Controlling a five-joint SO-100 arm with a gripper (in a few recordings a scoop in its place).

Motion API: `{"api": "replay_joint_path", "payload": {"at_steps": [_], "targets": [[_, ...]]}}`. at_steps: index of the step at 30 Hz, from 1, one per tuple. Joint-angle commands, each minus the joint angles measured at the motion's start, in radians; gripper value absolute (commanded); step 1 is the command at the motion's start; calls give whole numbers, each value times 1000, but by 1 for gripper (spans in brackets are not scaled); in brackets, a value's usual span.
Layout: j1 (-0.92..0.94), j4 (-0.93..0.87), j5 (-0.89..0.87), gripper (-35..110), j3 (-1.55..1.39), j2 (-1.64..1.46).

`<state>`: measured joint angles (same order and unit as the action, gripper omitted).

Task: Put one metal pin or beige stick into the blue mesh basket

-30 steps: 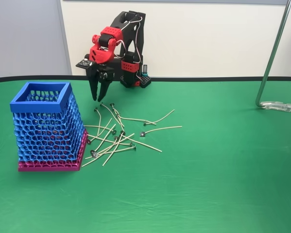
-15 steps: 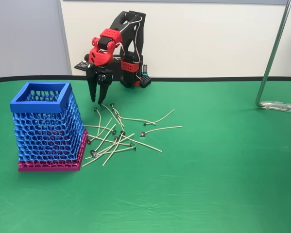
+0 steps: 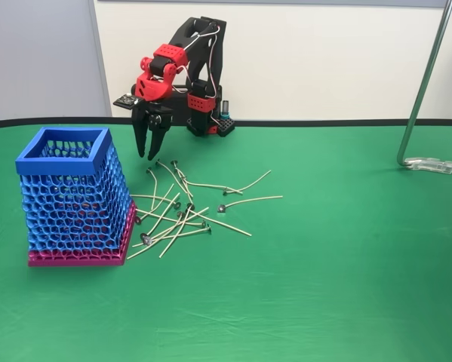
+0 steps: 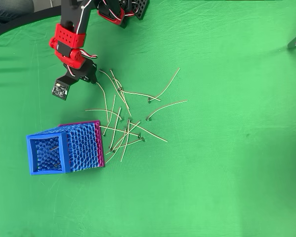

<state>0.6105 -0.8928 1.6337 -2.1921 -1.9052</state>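
Note:
Several beige sticks (image 3: 182, 213) with small dark metal discs lie in a loose pile on the green cloth, right of the blue mesh basket (image 3: 73, 197). The same pile of beige sticks (image 4: 123, 126) and the blue mesh basket (image 4: 63, 147) appear in the overhead view, where a couple of sticks lie inside the basket. My gripper (image 3: 147, 157) points down just above the pile's far end, its black fingers a little apart and holding nothing. From overhead, my gripper (image 4: 91, 79) sits beside the farthest stick ends.
The arm's black and red base (image 3: 203, 113) stands at the table's back edge. A metal stand (image 3: 425, 162) rests at the right. Bare green cloth lies in front and to the right of the pile.
The gripper has barely moved above the pile's far end. The sticks and the basket have not moved.

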Motion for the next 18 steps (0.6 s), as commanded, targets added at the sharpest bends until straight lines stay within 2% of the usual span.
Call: {"api": "replay_joint_path", "payload": {"at_steps": [1, 18], "targets": [[3, 17, 18, 15, 2, 2], [-20, 104, 26, 14, -60, 25]]}}
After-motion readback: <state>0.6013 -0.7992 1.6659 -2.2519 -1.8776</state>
